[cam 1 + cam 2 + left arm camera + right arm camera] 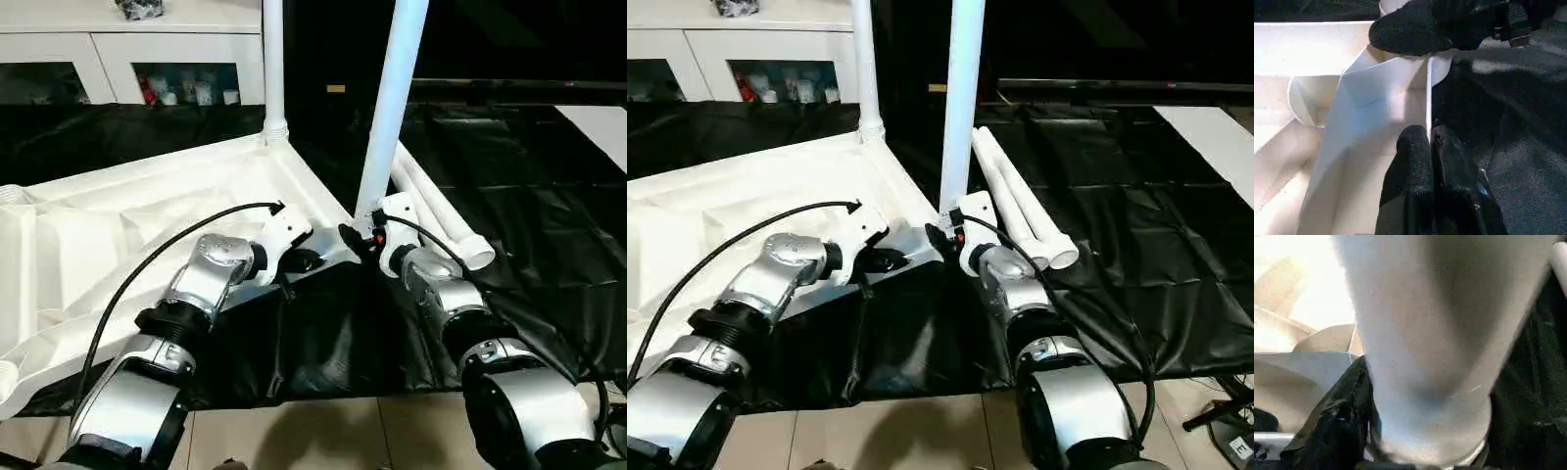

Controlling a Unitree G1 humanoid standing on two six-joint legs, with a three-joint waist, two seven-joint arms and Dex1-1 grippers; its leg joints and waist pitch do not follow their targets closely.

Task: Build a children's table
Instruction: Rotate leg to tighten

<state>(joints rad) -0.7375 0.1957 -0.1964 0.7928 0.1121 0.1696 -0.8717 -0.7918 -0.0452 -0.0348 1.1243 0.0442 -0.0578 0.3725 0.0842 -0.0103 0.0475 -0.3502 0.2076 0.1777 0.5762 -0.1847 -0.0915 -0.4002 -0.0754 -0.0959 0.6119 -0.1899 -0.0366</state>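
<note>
Right gripper (942, 233) is wrapped around the foot of a white leg (390, 108) that stands nearly upright at the near corner of the upturned table top (118, 235), fingers closed on the tube. Left gripper (312, 260) is clenched on the top's raised rim (1428, 93) just beside that corner. Another leg (273, 64) already stands in the far corner, and two more legs (1019, 201) lie side by side on the black sheet (1136, 225) near the right arm.
</note>
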